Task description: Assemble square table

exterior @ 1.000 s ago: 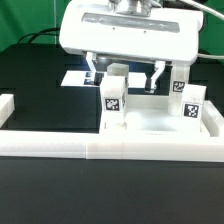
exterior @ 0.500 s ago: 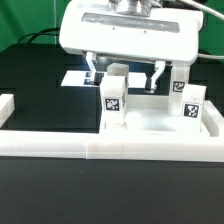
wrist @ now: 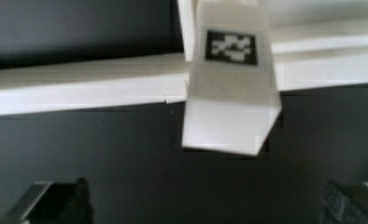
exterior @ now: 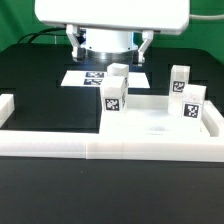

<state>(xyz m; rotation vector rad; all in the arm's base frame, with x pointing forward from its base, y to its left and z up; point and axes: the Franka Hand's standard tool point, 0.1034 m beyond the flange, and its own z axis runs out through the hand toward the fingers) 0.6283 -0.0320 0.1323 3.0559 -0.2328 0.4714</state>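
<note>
Black surface (exterior: 45, 85), white slab (exterior: 150, 120) already has four legs (exterior: 114, 92) standing up. None missing, I'd guess; tool (wrist: 207, 200) wide open, empty.

Arm: white wrist housing high at the exterior view's top, pointing down at a slant.
End effector (wrist: 207, 202): jaws spread wide, dark fingertips (wrist: 56, 200) well apart, nothing held.

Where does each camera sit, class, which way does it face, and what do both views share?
Exterior view: off the arm, facing the square table with four upright legs showing, behind the border wall; the arm's white housing fills the top.
Wrist view: on the wrist, looking past the open gripper at one leg.
Shared: a tagged white leg, probably the nearest one.
</note>
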